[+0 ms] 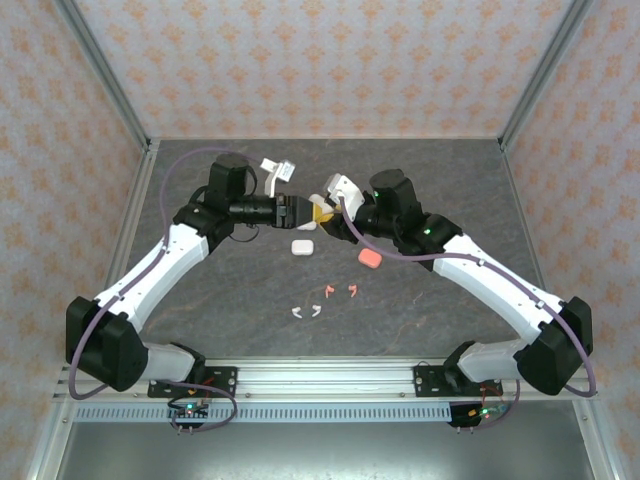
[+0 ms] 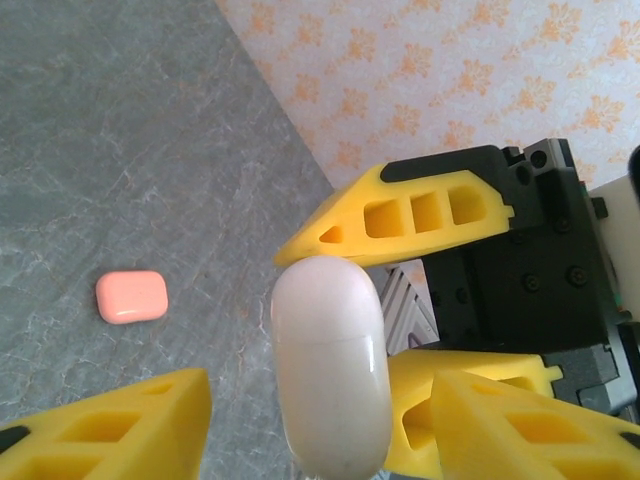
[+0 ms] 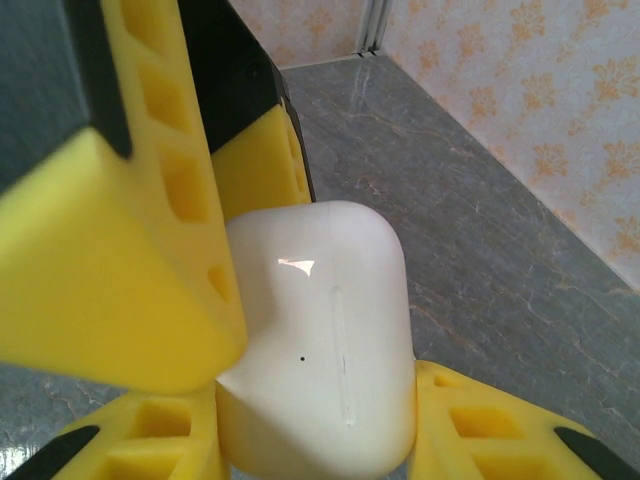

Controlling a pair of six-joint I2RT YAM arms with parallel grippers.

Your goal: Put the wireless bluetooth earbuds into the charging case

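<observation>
A closed white charging case hangs above the table with my right gripper shut on it, one yellow finger on each narrow edge. In the left wrist view the same white case appears edge-on between the left gripper's spread fingers, with table showing in the gap on the left side. From above, the left gripper and the right gripper meet tip to tip at mid-table. Two white earbuds and two salmon-pink earbuds lie loose on the table nearer the arm bases.
A second white case lies just below the grippers. A salmon-pink case rests to its right, and the pink case is also in the left wrist view. Patterned walls enclose the grey table on three sides.
</observation>
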